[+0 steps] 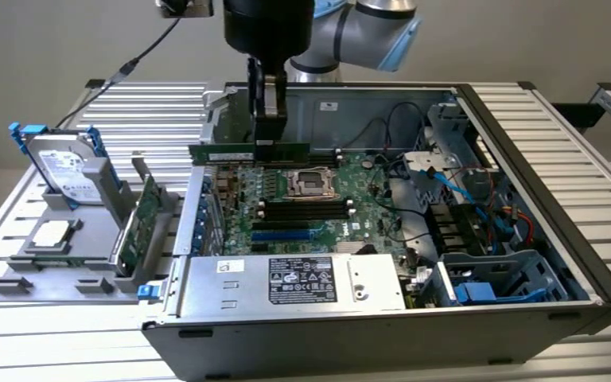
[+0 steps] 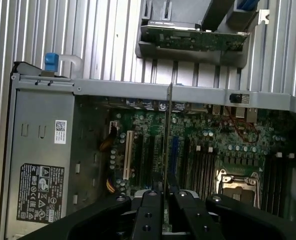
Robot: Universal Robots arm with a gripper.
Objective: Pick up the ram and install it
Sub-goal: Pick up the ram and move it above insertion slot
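Exterior view: the black two-fingered gripper (image 1: 270, 143) pinches the long, thin dark-green ram stick (image 1: 220, 153) by its upper edge. The stick hangs level at ten o'clock from the black motherboard slots (image 1: 303, 208) and parallel to them, probably so its contact edge faces down.

ram (image 1: 220, 153) middle hidden from us by gripper (image 1: 270, 142) | arm (image 1: 375, 32) cut at top edge | label (image 1: 300, 280) print we cannot read | case (image 1: 391, 344) cut at bottom edge
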